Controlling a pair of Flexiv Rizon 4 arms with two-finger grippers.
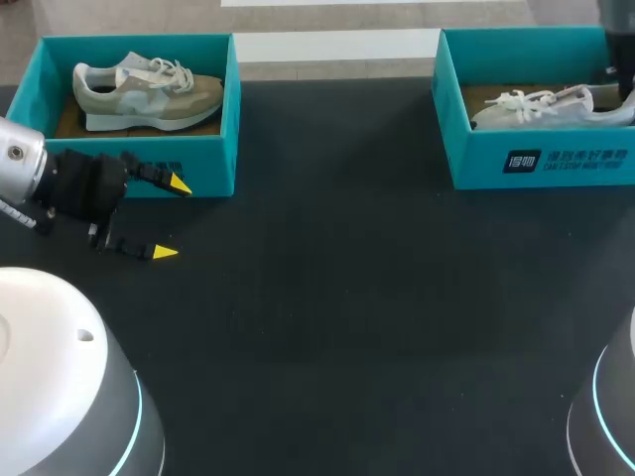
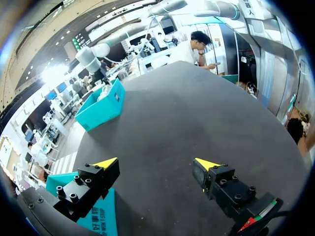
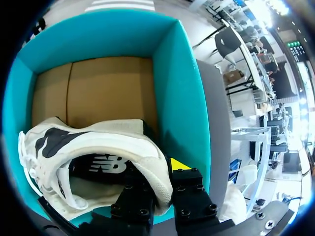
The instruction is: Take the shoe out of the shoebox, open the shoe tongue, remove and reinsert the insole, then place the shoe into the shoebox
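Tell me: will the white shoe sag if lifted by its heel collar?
The white shoe looks like soft mesh, so likely light; its heel collar, pinched by the right gripper, may fold, and the toe probably droops.

Left shoebox (image 1: 139, 46): teal, open-topped, at far left of the worktop (image 1: 347, 297). Grey-beige shoe (image 1: 149, 94) with white laces stood upright inside on a brown floor, toe toward centre.

Right shoebox (image 1: 541, 164): same teal, far right. White shoe (image 1: 541, 105) lay inside, laces toward centre, heel outward. Dark insole visible in the opening. Heel collar was pinched in the right end effector (image 3: 162, 174), one finger inside the shoe, one outside, close against the box wall.
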